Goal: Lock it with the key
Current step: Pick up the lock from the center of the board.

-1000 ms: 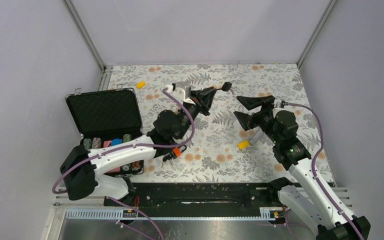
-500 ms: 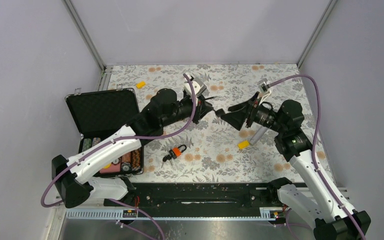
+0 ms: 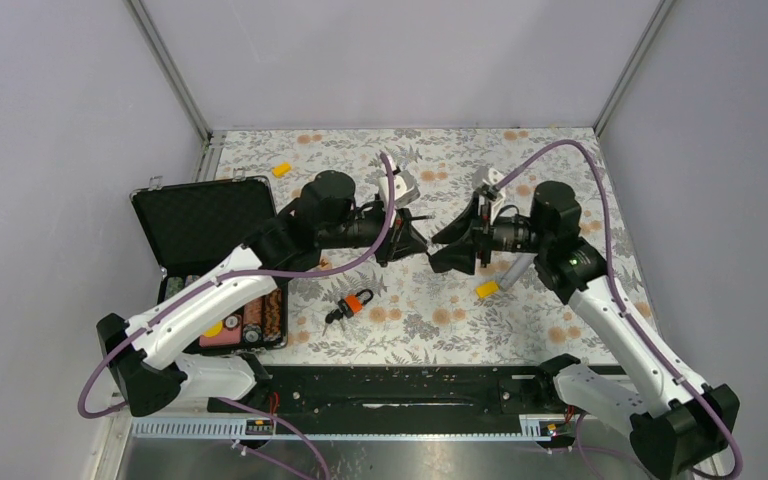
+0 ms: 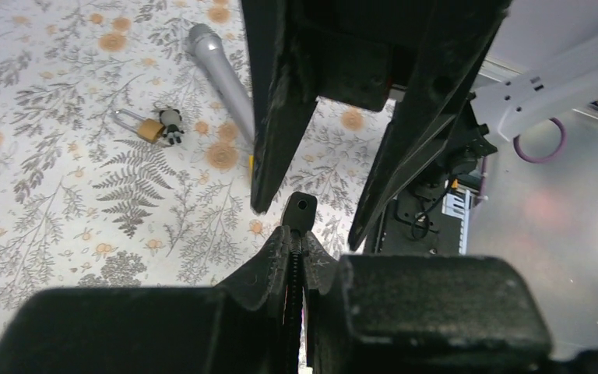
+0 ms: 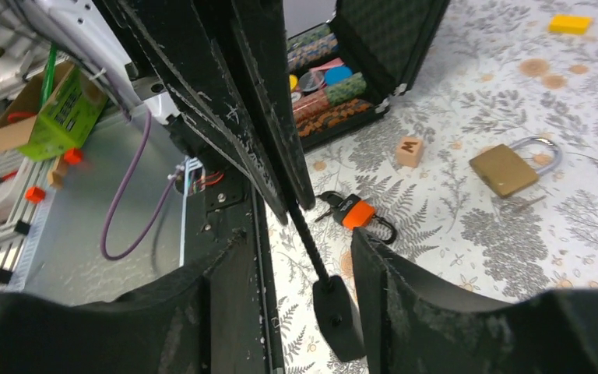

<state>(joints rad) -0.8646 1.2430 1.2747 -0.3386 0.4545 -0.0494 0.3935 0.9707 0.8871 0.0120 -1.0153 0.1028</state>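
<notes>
My left gripper point(image 3: 422, 243) point(image 4: 296, 241) is shut on a thin black ribbed rod that ends in a flat black tab point(image 4: 300, 210) point(image 5: 339, 315). My right gripper point(image 3: 446, 248) point(image 5: 300, 238) is open, with a finger on each side of that tab and not touching it. A brass padlock point(image 5: 504, 168) with a silver shackle lies on the flowered cloth. A brass padlock point(image 4: 150, 128) with a small dark piece at its end also shows in the left wrist view. The arms hide both in the top view. The orange-and-black padlock with keys in it lies loose.
An open black case point(image 3: 210, 228) point(image 5: 381, 47) with coloured chips stands at the left. A silver cylinder point(image 3: 516, 268) point(image 4: 218, 74) and a yellow block point(image 3: 487, 289) lie under the right arm. Another yellow block point(image 3: 281, 170) is far left. A small wooden block point(image 5: 410, 150) lies near the padlock.
My left gripper has swung toward the middle and lower with the rod. My right gripper has turned and moved left, so its open fingers now straddle the rod's tab.
</notes>
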